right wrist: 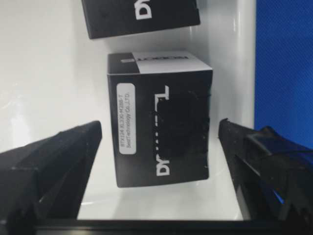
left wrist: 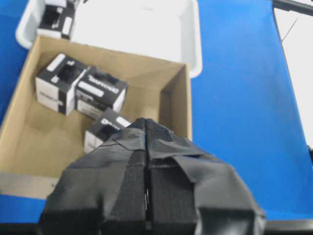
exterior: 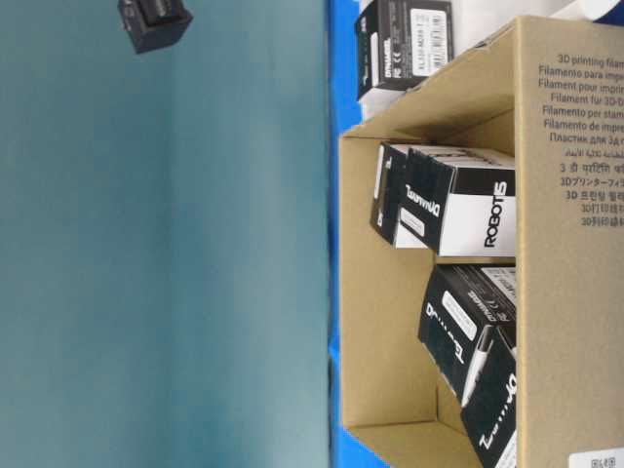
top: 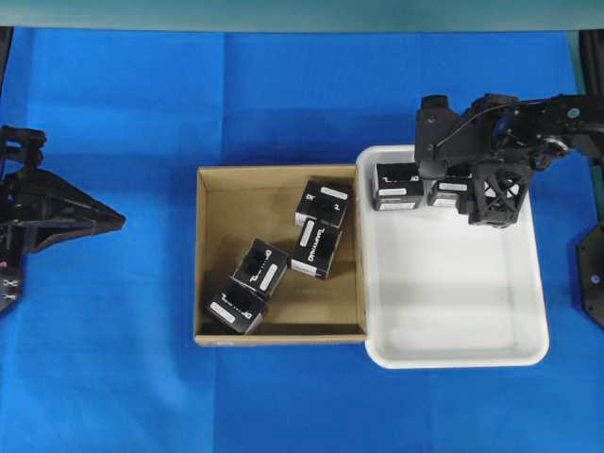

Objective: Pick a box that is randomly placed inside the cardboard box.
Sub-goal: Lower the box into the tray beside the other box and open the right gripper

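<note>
Box [right wrist: 159, 120] w/ white label strip sits in the white tray [top: 472, 326], near its far corner, just beside a look-alike [top: 398, 186]; four more lie jumbled in the cardboard box [top: 212, 274]. Looks light, stiff, sharp-edged; smooth printed card, so prob. a bit slippery but not fragile. Best hold, I'd say: across two opposite flat sides, mid-height, pads square to the faces so it can't twist out.

Right pincer [right wrist: 159, 161] stands wide open around the box, one finger each side w/ clear gaps btwn fingers and the card; nothing held, no contact that I can see. Box rests flat on the tray floor, label side up in the wrist view. From overhead the right arm hangs over the tray's far end, partly hiding that box.

Left pincer [left wrist: 146, 147] is fully closed, taped fingers pressed together, empty, parked over the blue counter [top: 113, 377] well apart from the cardboard box's left wall.
</note>
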